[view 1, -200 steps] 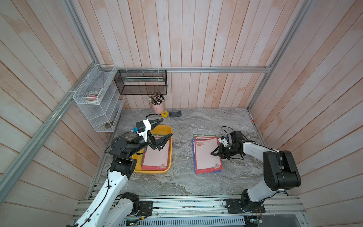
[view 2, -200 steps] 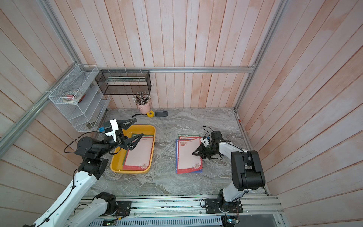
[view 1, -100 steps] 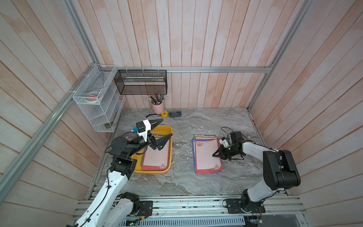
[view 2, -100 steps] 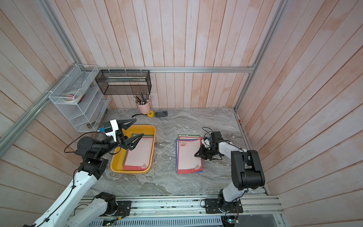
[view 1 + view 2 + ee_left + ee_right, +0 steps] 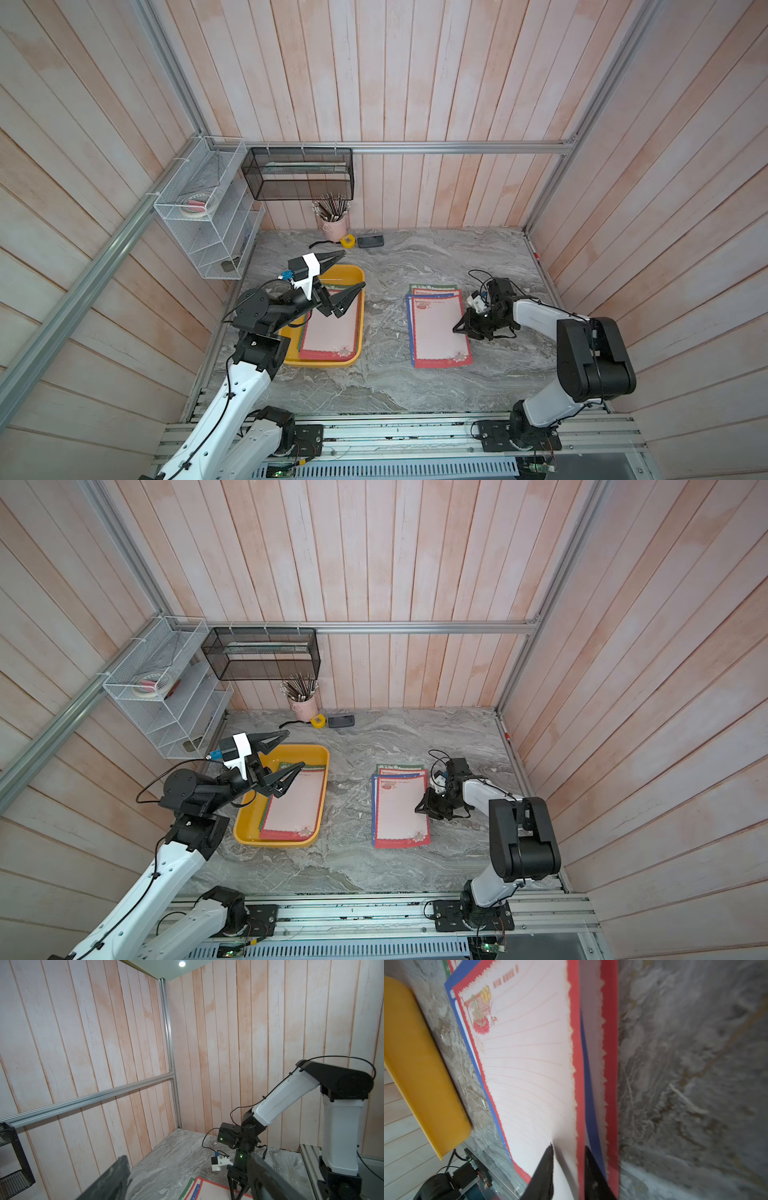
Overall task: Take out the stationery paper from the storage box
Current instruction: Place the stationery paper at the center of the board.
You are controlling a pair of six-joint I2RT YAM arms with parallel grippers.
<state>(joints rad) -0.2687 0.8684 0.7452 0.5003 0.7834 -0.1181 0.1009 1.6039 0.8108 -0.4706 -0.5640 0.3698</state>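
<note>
The yellow storage box (image 5: pixel 324 362) (image 5: pixel 274 840) lies on the left of the table. Stationery paper (image 5: pixel 330 328) (image 5: pixel 293 806) with a red border lies inside it. More sheets lie stacked on the table (image 5: pixel 436 328) (image 5: pixel 397 808), a red-bordered one (image 5: pixel 525 1064) on top. My left gripper (image 5: pixel 355 268) (image 5: pixel 296 747) (image 5: pixel 186 1156) hangs open above the box's far end, holding nothing. My right gripper (image 5: pixel 455 330) (image 5: pixel 417 809) (image 5: pixel 568 1147) is low at the stack's right edge. Its fingers stand slightly apart, with the top sheet's lifted edge between them.
A pink pencil cup (image 5: pixel 334 226), a yellow tape measure (image 5: pixel 348 241) and a small black device (image 5: pixel 371 241) stand along the back wall. A white wire rack (image 5: pixel 208 232) and a black mesh basket (image 5: pixel 297 178) hang at the back left.
My right gripper's fingers have parted a little at the edge of the top sheet on the table. The left arm has not moved.
</note>
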